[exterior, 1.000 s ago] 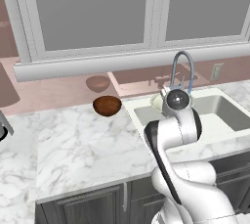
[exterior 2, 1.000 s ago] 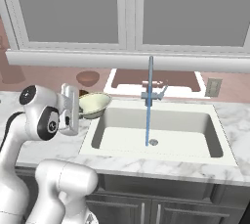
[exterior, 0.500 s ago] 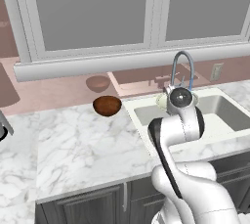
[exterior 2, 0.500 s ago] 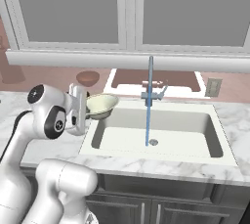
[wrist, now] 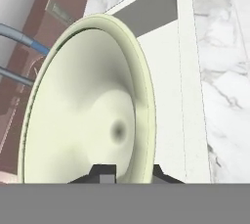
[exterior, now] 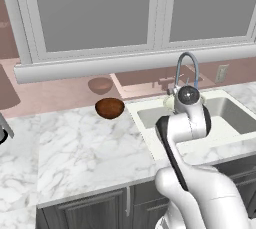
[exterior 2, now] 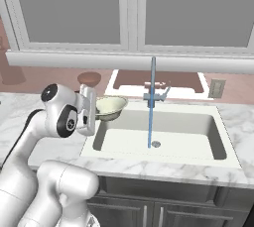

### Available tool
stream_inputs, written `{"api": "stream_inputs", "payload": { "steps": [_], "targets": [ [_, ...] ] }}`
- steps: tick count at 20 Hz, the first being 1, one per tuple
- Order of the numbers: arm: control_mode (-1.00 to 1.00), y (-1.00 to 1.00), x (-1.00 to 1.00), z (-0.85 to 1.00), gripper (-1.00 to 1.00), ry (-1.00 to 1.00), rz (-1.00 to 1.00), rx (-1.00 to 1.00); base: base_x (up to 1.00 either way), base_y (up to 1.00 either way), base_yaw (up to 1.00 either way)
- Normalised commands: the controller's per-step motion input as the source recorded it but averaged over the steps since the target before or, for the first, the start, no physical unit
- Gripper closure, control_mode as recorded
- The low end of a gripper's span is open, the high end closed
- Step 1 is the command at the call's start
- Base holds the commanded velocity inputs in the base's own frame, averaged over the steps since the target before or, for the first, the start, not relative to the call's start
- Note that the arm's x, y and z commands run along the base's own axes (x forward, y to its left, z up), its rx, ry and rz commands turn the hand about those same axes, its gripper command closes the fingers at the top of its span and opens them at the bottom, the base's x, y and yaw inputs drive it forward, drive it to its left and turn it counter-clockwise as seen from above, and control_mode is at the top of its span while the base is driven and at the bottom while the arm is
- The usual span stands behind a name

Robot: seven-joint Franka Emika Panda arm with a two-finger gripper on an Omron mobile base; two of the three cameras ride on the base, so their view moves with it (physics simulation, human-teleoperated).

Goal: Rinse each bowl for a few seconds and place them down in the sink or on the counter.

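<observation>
1 risk stood out: the gripper, pinching only the cream bowl's near rim, could let it tip before the water stream.

Layout, sink area
One bowl above sink's left end, left of faucet; other bowl on counter, further left.
</observation>
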Motion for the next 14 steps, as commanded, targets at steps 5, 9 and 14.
{"api": "stream_inputs", "payload": {
  "steps": [5,9,14],
  "targets": [
    [-1.0,-0.2,0.23,-0.07,1.0,0.01,0.0,0.0,0.0,0.0,0.0],
    [-1.0,-0.2,0.22,-0.08,1.0,0.01,0.0,0.0,0.0,0.0,0.0],
    [-1.0,-0.19,0.22,-0.09,1.0,0.01,0.0,0.0,0.0,0.0,0.0]
  ]
}}
